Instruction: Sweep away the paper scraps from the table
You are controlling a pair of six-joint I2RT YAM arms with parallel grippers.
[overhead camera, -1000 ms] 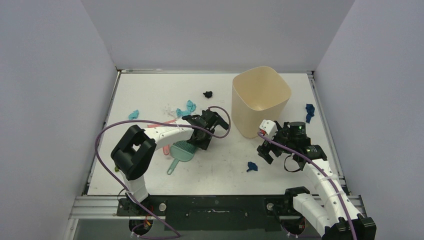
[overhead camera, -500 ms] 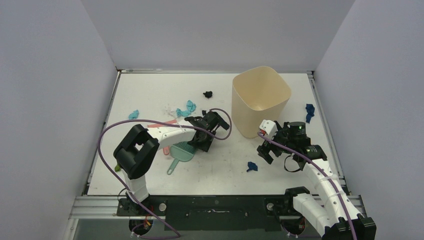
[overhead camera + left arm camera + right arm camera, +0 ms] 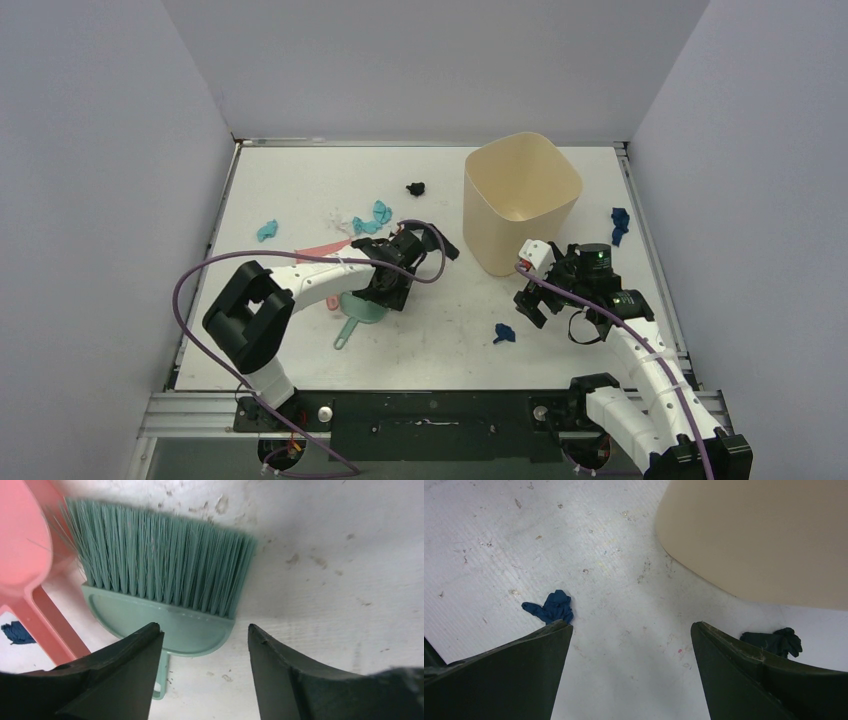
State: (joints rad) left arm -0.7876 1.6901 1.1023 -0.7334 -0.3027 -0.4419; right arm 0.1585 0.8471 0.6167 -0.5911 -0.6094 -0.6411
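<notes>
The paper scraps lie scattered on the white table [image 3: 300, 180]: teal ones [image 3: 266, 231] [image 3: 380, 212], a faint white one [image 3: 335, 216], a black one [image 3: 416, 188], and dark blue ones [image 3: 504, 333] [image 3: 620, 222]. My left gripper [image 3: 385, 291] is open and empty, right over the head of the green hand brush [image 3: 352, 312]. The left wrist view shows the open left gripper [image 3: 205, 630] above the brush back [image 3: 165, 625], beside the pink dustpan [image 3: 25, 555]. My right gripper [image 3: 530, 305] is open and empty above the table; in its own view the gripper [image 3: 631, 625] hangs between a dark blue scrap [image 3: 551, 607] and a darker one [image 3: 774, 641].
The beige bin [image 3: 520, 200] stands at the back right, close behind my right gripper, and fills the upper right of the right wrist view [image 3: 764, 535]. The pink dustpan [image 3: 318, 250] lies under my left arm. Grey walls enclose the table on three sides.
My left arm has swung nearer and leftward, bringing its open gripper over the brush head. The right arm and the scraps have not moved.
</notes>
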